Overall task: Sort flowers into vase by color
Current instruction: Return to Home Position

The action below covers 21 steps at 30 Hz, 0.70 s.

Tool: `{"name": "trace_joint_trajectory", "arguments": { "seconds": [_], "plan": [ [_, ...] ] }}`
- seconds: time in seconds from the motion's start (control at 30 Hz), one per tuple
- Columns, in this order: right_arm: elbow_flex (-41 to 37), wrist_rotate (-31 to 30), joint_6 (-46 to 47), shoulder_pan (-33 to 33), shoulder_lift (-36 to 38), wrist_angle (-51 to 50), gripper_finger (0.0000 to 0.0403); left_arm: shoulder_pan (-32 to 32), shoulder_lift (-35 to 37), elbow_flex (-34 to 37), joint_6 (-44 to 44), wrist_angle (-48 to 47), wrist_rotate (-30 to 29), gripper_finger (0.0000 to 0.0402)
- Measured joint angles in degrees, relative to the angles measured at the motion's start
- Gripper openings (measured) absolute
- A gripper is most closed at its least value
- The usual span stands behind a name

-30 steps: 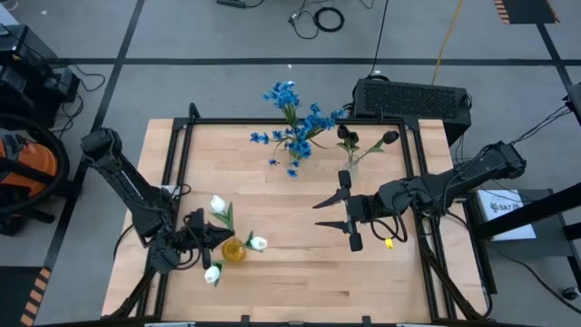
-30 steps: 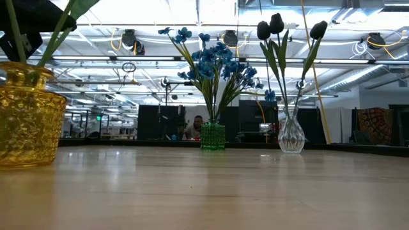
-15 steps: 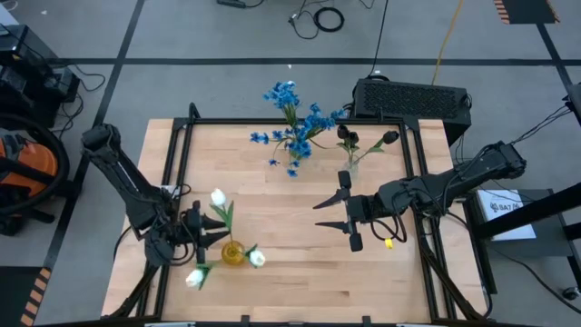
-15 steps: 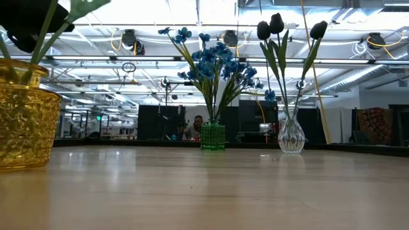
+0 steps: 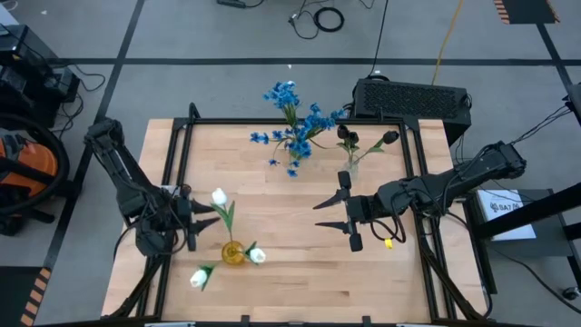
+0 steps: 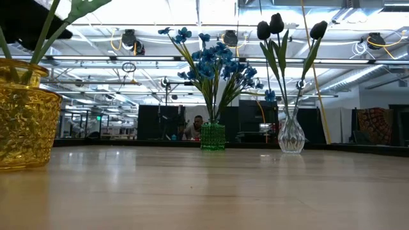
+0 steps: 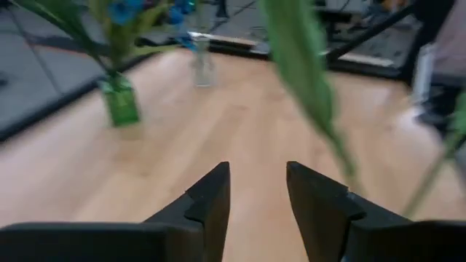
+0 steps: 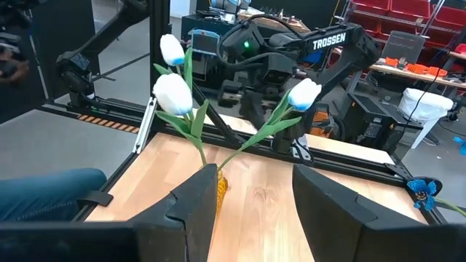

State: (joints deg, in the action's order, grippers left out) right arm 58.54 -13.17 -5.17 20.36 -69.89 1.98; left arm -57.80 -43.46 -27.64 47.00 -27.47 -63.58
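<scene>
Three white tulips (image 5: 219, 196) stand with their stems in a yellow vase (image 5: 233, 253) near the table's front left; one bloom (image 5: 198, 278) leans low toward the near edge. My left gripper (image 5: 205, 223) is open just left of the vase, with a green leaf (image 7: 306, 80) ahead of its fingers, touching nothing. Blue flowers (image 5: 295, 123) fill a green vase (image 6: 213, 136) at the back. Dark tulips (image 6: 275, 25) stand in a clear vase (image 6: 291, 135) beside it. My right gripper (image 5: 322, 214) hangs open mid-table, facing the white tulips (image 8: 175, 94).
A black frame (image 5: 272, 121) borders the wooden tabletop. A black box (image 5: 410, 98) sits beyond the far right corner. Bare wood (image 5: 290, 272) lies between the yellow vase and my right gripper.
My left gripper has opened, let go of a white tulip stem at the yellow vase, and drawn back toward the table's left edge, rising a little and rolling. The released tulip has tipped farther outward toward the near edge, its stem still in the vase.
</scene>
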Motion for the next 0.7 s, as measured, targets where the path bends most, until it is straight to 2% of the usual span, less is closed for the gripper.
{"name": "trace_joint_trajectory", "arguments": {
  "seconds": [0.23, 0.4, 0.7],
  "plan": [
    [0.0, 0.0, -0.1, 0.0, 0.0, 0.0, 0.0171, 4.2, 2.0, 0.0, 11.6, -14.3, -1.8, 0.0072],
    [0.0, 0.0, -0.6, 0.0, 0.0, 0.0, 0.0171, 10.0, 1.9, 0.0, 7.4, -12.4, -3.2, 0.0012],
    [0.0, 0.0, -1.5, 0.0, 0.0, 0.0, 0.0171, 20.3, 2.0, 1.6, 2.8, -9.6, -4.3, 0.0003]
  ]
}}
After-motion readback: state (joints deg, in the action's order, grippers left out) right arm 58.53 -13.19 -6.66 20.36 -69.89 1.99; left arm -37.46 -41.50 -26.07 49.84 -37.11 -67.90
